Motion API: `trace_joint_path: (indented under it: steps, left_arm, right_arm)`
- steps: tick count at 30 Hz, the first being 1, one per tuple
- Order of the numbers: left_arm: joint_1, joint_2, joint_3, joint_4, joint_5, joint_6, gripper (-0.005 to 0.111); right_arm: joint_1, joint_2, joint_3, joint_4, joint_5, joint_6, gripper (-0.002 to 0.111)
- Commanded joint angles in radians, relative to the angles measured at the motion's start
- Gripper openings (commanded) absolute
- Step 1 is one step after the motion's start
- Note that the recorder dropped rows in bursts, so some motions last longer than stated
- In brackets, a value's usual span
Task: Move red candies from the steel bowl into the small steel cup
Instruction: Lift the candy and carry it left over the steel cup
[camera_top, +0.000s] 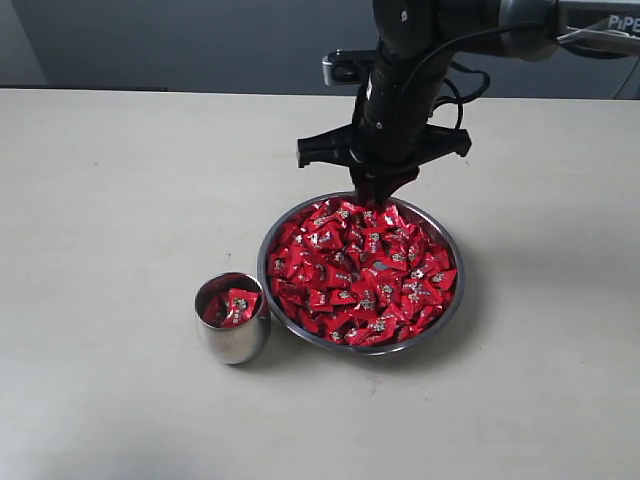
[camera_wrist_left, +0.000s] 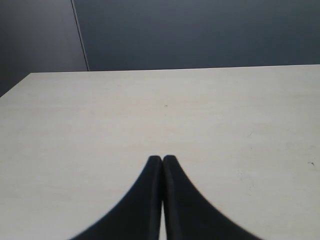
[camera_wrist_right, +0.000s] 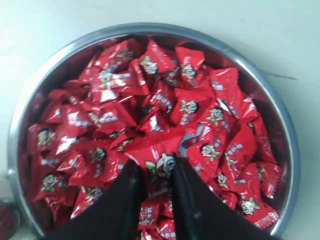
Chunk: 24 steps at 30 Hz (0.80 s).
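The steel bowl (camera_top: 452, 297) (camera_wrist_right: 283, 119) is heaped with red candies (camera_top: 365, 270) (camera_wrist_right: 125, 110). My right gripper (camera_top: 384, 194) (camera_wrist_right: 156, 167) hangs over the bowl's far side, its black fingers narrowed on one red candy (camera_wrist_right: 161, 165) that sits between the tips, closer to the camera than the pile. The small steel cup (camera_top: 232, 342) stands just left of the bowl and holds a few red candies (camera_top: 231, 305). My left gripper (camera_wrist_left: 162, 158) is shut with nothing in it, over bare table, and does not appear in the exterior view.
The pale tabletop (camera_top: 120, 220) stretches wide on the left and in front. The right arm's dark body and cables (camera_top: 405, 80) rise behind the bowl. A dark wall (camera_wrist_left: 200, 30) stands beyond the table's far edge.
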Motion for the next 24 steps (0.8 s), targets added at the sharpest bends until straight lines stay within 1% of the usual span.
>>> trace_joint_path:
  steps: [1,7,12,16,19,24]
  left_arm:
    - [0.001,-0.004,0.004,0.001,-0.002,-0.003,0.0]
    - [0.001,-0.004,0.004,0.001,-0.002,-0.003,0.0]
    - [0.001,-0.004,0.004,0.001,-0.002,-0.003,0.0]
    - [0.001,-0.004,0.004,0.001,-0.002,-0.003,0.0]
    - [0.001,-0.004,0.004,0.001,-0.002,-0.003,0.0]
    - [0.001,-0.004,0.004,0.001,-0.002,-0.003,0.0]
  right_arm:
    - [-0.006,-0.03,-0.003,0.111,-0.006,-0.216,-0.001]
    - [-0.006,-0.037,-0.003,0.216,-0.006,-0.403,-0.001]
    - [-0.006,-0.037,-0.003,0.287,-0.003,-0.504,-0.001]
    - [-0.004,-0.037,-0.003,0.396,0.0,-0.646,-0.001]
    - [-0.001,-0.037,-0.003,0.463,-0.003,-0.705,-0.001]
    - [0.038,-0.037,-0.003,0.46,-0.008,-0.807,-0.001]
